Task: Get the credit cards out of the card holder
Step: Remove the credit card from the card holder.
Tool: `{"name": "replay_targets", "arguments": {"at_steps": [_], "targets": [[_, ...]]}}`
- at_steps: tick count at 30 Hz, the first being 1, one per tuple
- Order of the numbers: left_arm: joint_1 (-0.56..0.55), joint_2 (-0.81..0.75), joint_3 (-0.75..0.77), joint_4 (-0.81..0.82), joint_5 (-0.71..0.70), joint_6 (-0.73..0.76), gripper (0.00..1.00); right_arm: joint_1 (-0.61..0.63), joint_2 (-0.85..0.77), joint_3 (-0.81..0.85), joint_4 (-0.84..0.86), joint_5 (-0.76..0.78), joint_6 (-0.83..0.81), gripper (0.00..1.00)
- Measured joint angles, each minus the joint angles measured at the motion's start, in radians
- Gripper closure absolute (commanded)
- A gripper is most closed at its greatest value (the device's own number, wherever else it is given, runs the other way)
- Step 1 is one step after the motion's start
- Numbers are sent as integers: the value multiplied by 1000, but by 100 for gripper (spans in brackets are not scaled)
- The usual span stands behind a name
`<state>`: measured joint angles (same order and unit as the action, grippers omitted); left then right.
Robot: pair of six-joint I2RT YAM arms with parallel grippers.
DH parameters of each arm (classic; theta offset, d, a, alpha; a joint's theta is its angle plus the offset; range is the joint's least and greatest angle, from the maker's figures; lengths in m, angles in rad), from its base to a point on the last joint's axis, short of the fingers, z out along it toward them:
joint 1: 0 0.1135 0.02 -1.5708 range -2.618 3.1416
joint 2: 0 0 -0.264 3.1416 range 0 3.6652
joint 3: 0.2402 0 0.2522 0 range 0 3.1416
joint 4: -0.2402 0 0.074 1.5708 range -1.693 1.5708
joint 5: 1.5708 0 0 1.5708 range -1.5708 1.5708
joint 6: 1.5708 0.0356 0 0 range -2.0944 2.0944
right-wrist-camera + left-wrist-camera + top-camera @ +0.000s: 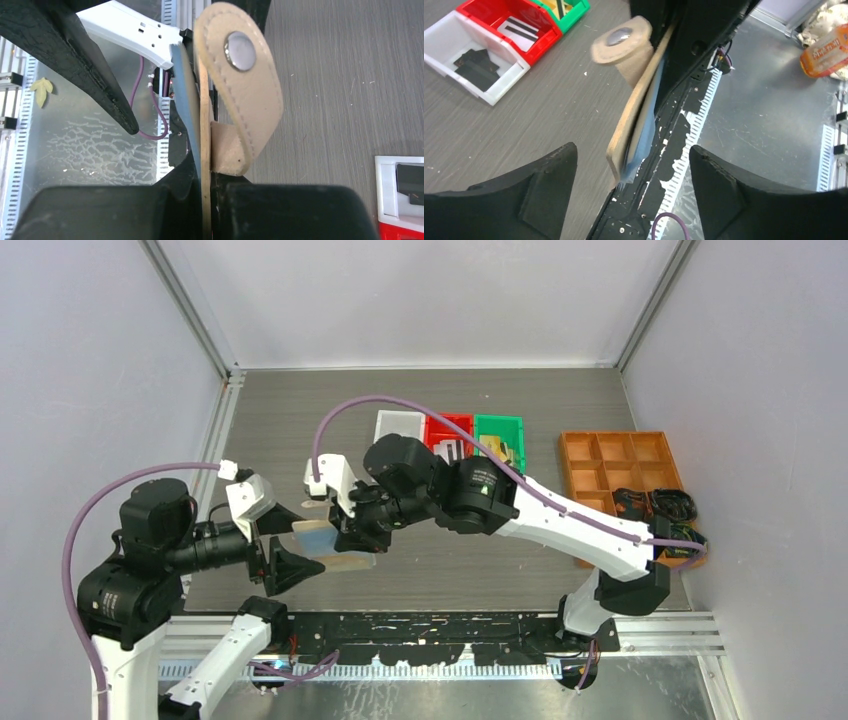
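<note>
— Right gripper [205,200]: what is it doing?
— It is pressed together on the lower edge of the card holder [202,125], pinching it. The tan cover stands on edge between the jaws. A blue-grey layer [184,95] lies flat against its nine o'clock side; I cannot tell whether that is a sleeve or a card.
— And the snap tab [245,85]?
— It curls over at three o'clock of the cover, with its metal stud facing the wrist camera.
— What about the left gripper [633,152]?
— It is spread wide and holds nothing. In its own camera the holder's free edge hangs toward six o'clock, between the two black fingers [544,185] and touching neither.
— Where does the holder sit in the top view?
— It is held up off the table [450,570], near the front edge. The left gripper is at its eight o'clock and the right gripper at its two o'clock.
— Any cards in sight?
— Yes, at about one o'clock from the holder, in a row of three bins. The white bin [506,82] holds black cards [474,70]. The red bin [544,45] holds a striped card [521,30]. The green bin [574,10] holds gold cards [500,448].
— Anything beyond them?
— An orange tray [612,434] lies at three o'clock of the row, apart from the green bin.
</note>
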<state>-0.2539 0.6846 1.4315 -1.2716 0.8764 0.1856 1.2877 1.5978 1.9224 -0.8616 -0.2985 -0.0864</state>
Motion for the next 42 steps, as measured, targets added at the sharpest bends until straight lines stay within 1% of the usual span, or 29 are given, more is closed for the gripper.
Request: {"name": "replay_targets", "arguments": {"at_steps": [2, 4, 7, 10, 12, 16, 18, 21, 28, 32, 37, 42], "targets": [[0, -8, -13, 19, -19, -23, 15, -9, -36, -71, 69, 13, 16, 99], [0, -24, -33, 53, -59, -59, 15, -30, -98, -180, 163, 4, 62, 99], [0, -54, -56, 124, -147, -145, 13, -123, -251, -415, 416, -35, 214, 99], [0, -79, -72, 203, -224, -245, 13, -215, -363, -587, 698, -54, 404, 99], [0, -77, -72, 248, -227, -318, 13, -242, -386, -636, 848, -58, 504, 99], [0, -53, -82, 354, -157, -484, 12, -233, -381, -711, 1151, -90, 694, 99], [0, -52, -105, 411, -144, -549, 12, -227, -378, -745, 1246, -100, 757, 99], [0, -52, -125, 456, -142, -603, 11, -226, -374, -774, 1333, -105, 819, 99], [0, -66, -126, 509, -145, -688, 12, -227, -416, -805, 1415, -83, 859, 99], [0, -70, -144, 624, -91, -798, 13, -227, -430, -810, 1513, -66, 905, 99], [0, -62, -167, 806, -14, -957, 20, -227, -399, -810, 1631, -45, 967, 99], [0, -54, -167, 945, 42, -1054, 29, -227, -349, -810, 1682, -21, 1008, 99]]}}
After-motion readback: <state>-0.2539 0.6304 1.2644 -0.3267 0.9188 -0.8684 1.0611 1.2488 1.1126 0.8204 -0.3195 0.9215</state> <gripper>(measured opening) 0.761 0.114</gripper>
